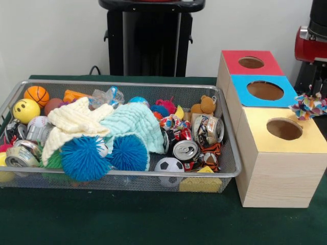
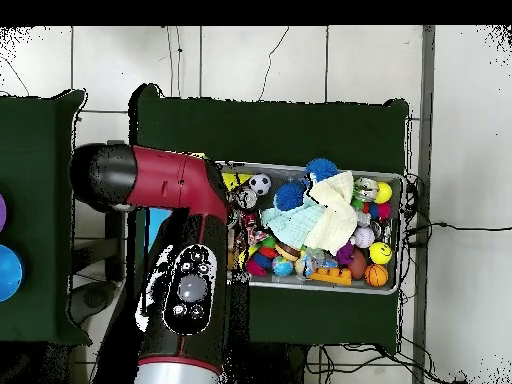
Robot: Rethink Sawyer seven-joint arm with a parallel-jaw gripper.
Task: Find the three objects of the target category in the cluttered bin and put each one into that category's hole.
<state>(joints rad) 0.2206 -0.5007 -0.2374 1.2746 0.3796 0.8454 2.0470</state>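
Note:
A wire mesh bin [image 1: 127, 83] holds a jumble of balls, drink cans [image 1: 186, 149], cloths and soft toys. To its right stands a wooden box with a red-topped hole [image 1: 251, 62], a blue-topped hole [image 1: 264, 90] and a yellow-topped hole [image 1: 284, 128]. My gripper [image 1: 312, 94] comes in at the right edge, just right of the blue and yellow tops. It is shut on a colourful knotted toy [image 1: 308, 107] that hangs in the air there. In the overhead view the red arm [image 2: 185, 250] hides the gripper and the box beside the bin [image 2: 320, 168].
In the bin lie two blue spiky balls [image 1: 82, 158], a cream cloth [image 1: 76, 122], a mint cloth [image 1: 134, 120], a soccer ball [image 1: 169, 165], a yellow smiley ball [image 1: 26, 109], a basketball [image 1: 37, 95] and a teddy bear [image 1: 206, 105]. The table cover is dark green.

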